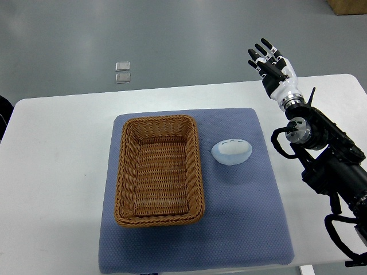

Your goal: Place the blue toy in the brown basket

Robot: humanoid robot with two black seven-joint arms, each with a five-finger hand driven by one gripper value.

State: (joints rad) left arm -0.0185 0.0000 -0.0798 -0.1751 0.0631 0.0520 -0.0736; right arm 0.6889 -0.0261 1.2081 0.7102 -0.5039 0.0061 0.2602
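A pale blue, rounded toy [231, 151] lies on the blue mat [241, 217], just right of the brown woven basket [159, 170]. The basket is rectangular and holds nothing. My right hand [268, 59] is raised beyond the table's far right edge, well up and to the right of the toy, its black fingers spread and holding nothing. Its dark arm [327, 160] runs down along the right side of the picture. The left arm does not show.
The mat lies on a white table [57, 172]. Two small clear squares [122, 73] lie on the grey floor beyond the table's far edge. A brown box corner [347, 6] shows at the top right.
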